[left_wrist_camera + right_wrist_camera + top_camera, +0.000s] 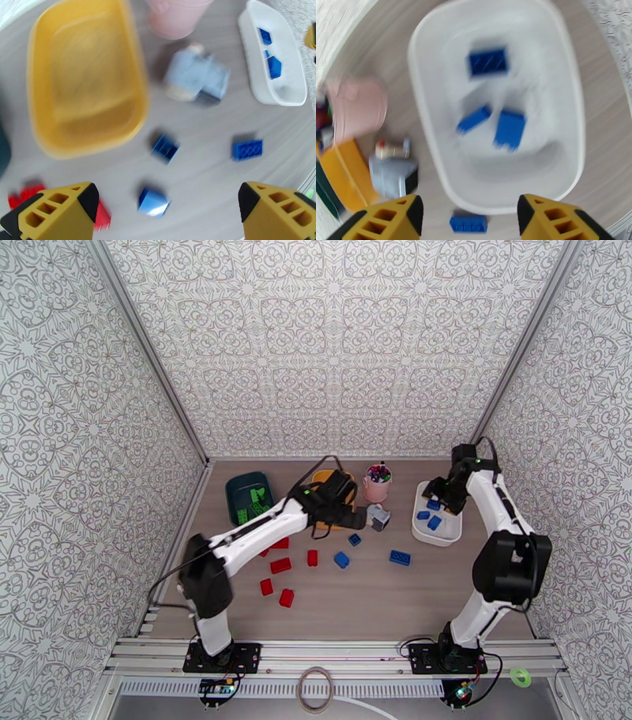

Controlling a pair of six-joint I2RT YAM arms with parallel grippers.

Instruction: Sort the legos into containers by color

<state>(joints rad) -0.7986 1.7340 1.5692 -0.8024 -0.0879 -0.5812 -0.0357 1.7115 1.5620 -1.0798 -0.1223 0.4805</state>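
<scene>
Blue legos [488, 62] x3 blurry in white tub [554, 51].

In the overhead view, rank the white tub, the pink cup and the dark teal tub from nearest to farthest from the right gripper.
1. The white tub, on the right side; the right gripper hangs over it.
2. The pink cup, to the tub's left, back middle.
3. The dark teal tub, far left at the back.

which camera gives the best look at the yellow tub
The left wrist view: the yellow tub shows nearly whole from above, blurred, its inside bare. In the top external view the left arm covers most of the tub; the right wrist view catches a corner.
</scene>
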